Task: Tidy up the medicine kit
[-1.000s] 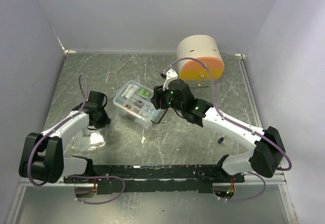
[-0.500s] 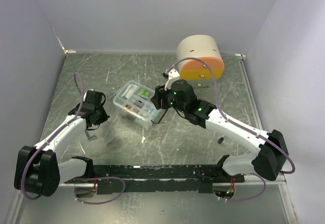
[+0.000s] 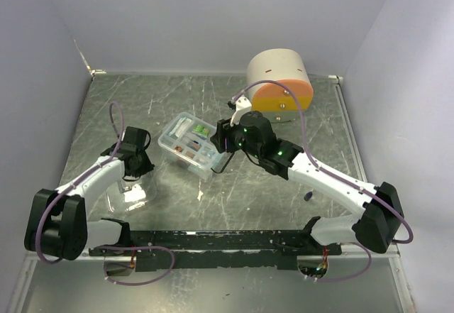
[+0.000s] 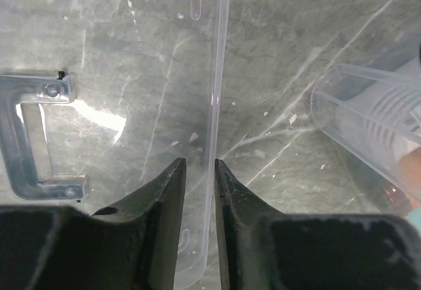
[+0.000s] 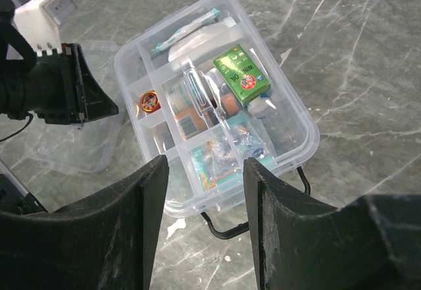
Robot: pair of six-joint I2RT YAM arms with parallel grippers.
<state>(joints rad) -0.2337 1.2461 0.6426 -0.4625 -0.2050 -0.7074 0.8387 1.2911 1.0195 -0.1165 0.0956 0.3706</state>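
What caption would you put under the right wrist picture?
Right gripper hovers open above the lidless medicine kit, packed with a green box and small packets.

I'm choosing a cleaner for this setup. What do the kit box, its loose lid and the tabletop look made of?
Medicine kit: clear, glossy plastic; its contents show through the walls. Lid: seemingly the same clear plastic, with the table visible through it and patches of glare. Tabletop: grey, scratched and streaked, with a dull sheen; probably a marbled laminate, though stone is possible.
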